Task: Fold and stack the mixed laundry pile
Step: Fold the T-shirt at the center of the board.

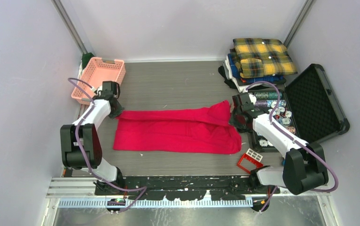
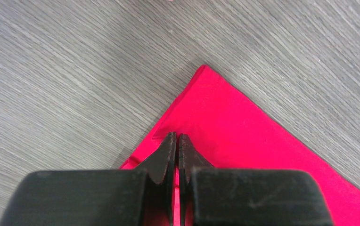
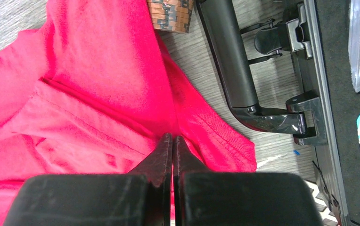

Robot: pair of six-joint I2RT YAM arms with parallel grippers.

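Observation:
The red T-shirt (image 1: 173, 132) lies stretched out flat across the middle of the table, folded into a long band. My left gripper (image 1: 117, 112) is at its far left corner, jaws together on the red cloth (image 2: 244, 136), the corner tip poking out past the left gripper (image 2: 176, 136). My right gripper (image 1: 234, 120) is at the shirt's right end by the sleeve. In the right wrist view the right gripper (image 3: 172, 137) is shut, and creases in the red fabric (image 3: 98, 70) run into it. The yellow-and-black plaid shirt (image 1: 263, 56) lies folded on top of a stack at the back right.
A pink lattice basket (image 1: 99, 77) stands at the back left, just behind the left arm. An open black case (image 1: 317, 101) with poker chips lies right of the shirt, its handle (image 3: 227, 56) close to the right gripper. A small red frame (image 1: 249, 161) lies near the front.

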